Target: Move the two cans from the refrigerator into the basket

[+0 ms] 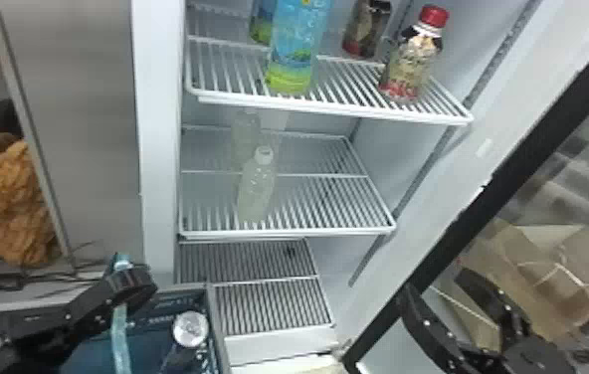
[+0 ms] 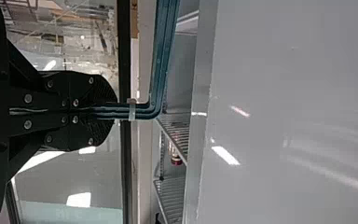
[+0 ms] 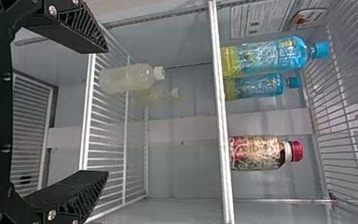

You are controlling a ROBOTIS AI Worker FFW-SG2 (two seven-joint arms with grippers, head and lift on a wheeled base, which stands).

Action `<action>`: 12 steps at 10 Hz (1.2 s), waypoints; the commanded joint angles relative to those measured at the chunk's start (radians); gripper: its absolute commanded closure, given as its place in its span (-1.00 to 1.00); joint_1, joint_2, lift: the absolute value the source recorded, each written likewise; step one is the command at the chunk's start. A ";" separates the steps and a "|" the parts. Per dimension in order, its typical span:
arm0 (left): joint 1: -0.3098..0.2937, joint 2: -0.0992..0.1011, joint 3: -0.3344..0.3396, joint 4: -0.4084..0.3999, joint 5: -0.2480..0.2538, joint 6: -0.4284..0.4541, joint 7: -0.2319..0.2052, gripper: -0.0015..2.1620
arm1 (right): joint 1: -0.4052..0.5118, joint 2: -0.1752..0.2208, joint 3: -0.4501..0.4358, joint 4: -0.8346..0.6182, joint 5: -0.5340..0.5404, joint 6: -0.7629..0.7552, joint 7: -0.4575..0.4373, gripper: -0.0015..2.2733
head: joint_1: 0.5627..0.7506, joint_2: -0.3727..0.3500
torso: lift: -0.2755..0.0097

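1. Left gripper (image 1: 132, 282): clenched on the basket's teal plastic handle (image 2: 157, 70), fingers pressed together around it.
2. Right gripper (image 1: 435, 287): released, fingers spread, nothing between them. It's at the lower right of the head view, in front of the glass door.
3. Blue plastic basket (image 1: 213, 328): lower left of the head view, just beside the fridge's bottom section. Can't tell what it sits on.
4. Silver-topped metal can (image 1: 190, 329): inside the basket, lid facing up. Can't make out a second can.
5. Refrigerator (image 1: 159, 149): white interior, white wire shelves. Middle shelf (image 1: 288, 233) holds a pale translucent bottle (image 1: 256, 191), upright near the front, a fainter bottle shape behind it.
6. Upper shelf (image 1: 333, 110): clear bottle with blue-and-green label (image 1: 293, 49), and to its right a red-capped bottle with patterned label (image 1: 410, 62). Both upright, apart; similar shapes behind.
7. Glass door with black frame (image 1: 457, 226): swung open on the right. Brown cardboard (image 1: 522, 248) shows through the glass.
8. Room, left side: grey metal panel (image 1: 94, 124), then crumpled orange-brown material (image 1: 5, 204) past its edge.
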 commanded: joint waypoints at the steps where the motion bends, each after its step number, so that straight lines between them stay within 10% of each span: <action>1: 0.009 0.000 0.009 -0.016 0.005 0.000 0.000 0.11 | 0.019 0.004 -0.002 -0.009 0.002 0.000 0.000 -0.90 | 0.41 -0.94 | -0.60; 12: 0.017 -0.009 0.019 -0.046 0.005 0.003 0.003 0.11 | 0.007 0.004 -0.004 0.010 -0.004 -0.005 0.001 -0.90 | 0.41 -0.94 | -0.60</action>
